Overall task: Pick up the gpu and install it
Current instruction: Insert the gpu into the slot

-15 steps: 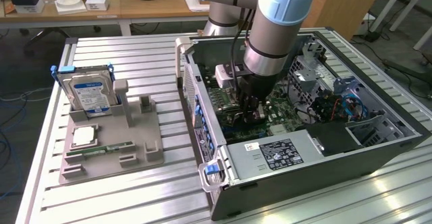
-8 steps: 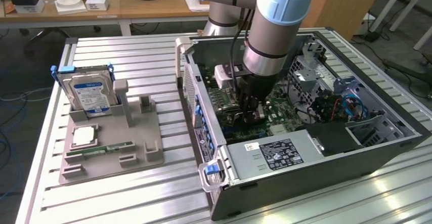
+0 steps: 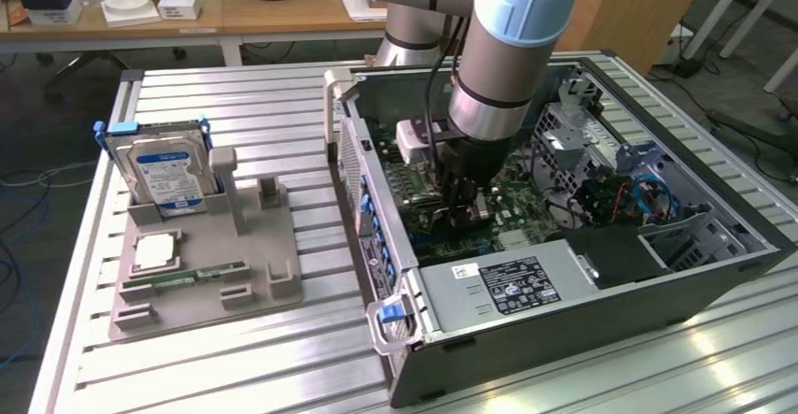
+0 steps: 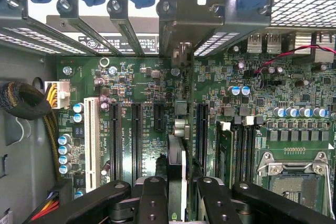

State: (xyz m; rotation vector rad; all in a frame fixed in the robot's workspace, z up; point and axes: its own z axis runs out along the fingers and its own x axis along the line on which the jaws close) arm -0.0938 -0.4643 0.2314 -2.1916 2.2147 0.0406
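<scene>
Gripper: pinching the gpu edge-on, inside the computer case.
Exterior view: hard drive upright, frame's left.
Wrist view: motherboard slots, close.

Wooden desk behind; grey floor; ribbed metal table.

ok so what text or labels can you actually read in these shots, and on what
None can be read letter for letter.
Hard drive: blue and white label, print too small.
Power supply: black label with white print and a white sticker, both blurred.
Motherboard: white lettering beside the slots, too small.
Case wall: black sticker with white print and a round mark, unreadable.
</scene>
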